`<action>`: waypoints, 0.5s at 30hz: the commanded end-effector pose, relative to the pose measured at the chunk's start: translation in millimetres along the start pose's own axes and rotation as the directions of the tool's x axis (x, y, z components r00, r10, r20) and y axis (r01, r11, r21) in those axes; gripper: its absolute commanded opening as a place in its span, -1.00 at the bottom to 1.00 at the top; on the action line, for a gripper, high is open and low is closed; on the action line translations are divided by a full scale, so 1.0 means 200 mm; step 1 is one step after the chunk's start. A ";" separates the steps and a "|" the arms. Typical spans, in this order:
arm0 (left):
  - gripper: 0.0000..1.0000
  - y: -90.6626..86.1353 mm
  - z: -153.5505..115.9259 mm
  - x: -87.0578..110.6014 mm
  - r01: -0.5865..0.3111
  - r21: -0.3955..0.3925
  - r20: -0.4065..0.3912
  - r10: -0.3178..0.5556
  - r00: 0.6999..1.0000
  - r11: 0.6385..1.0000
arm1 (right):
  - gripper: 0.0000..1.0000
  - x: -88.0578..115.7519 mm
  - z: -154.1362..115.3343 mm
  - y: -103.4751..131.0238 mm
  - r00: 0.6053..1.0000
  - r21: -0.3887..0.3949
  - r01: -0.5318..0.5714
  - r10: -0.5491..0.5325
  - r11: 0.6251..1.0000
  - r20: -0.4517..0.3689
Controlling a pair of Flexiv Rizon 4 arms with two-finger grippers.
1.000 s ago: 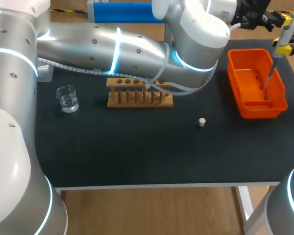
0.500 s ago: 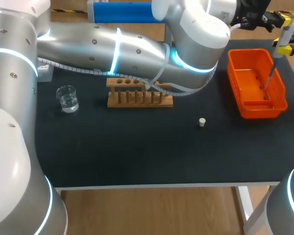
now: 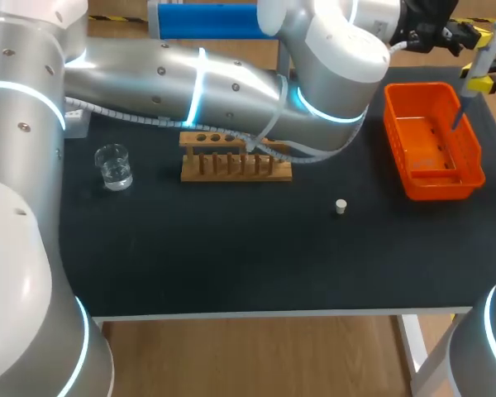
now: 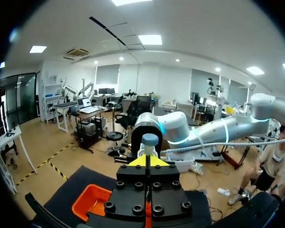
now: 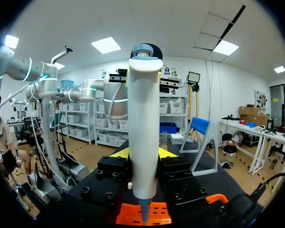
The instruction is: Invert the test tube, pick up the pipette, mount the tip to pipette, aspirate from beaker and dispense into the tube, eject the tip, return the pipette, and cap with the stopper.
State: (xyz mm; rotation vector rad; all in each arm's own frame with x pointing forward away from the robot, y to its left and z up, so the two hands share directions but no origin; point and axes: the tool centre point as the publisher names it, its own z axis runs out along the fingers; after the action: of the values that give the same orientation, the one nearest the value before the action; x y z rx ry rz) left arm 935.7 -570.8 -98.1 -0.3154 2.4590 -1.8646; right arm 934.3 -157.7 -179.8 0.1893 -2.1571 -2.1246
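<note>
Right claw (image 5: 143, 154) is closed on the pipette (image 5: 143, 118), which is held upright above the orange bin (image 3: 446, 187) at the far right of the desk (image 3: 231, 248).

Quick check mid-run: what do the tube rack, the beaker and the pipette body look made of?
The tube rack looks like wood: matte, warm brown. The beaker looks like clear glass, possibly clear plastic: see-through with bright glints. The pipette is probably moulded plastic: smooth, opaque white, slight sheen.
</note>
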 end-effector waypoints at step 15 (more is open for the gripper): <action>1.00 -0.16 -0.07 -0.03 -0.096 0.128 0.058 0.089 0.994 0.987 | -1.00 -0.02 -0.01 0.06 1.000 0.002 0.000 0.000 1.000 -0.010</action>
State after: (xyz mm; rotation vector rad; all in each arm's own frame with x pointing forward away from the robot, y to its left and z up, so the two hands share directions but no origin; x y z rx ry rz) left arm 942.9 -567.7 -69.7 -0.2509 2.3589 -1.8402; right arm 936.4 -156.4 -170.8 0.1943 -2.1513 -2.1262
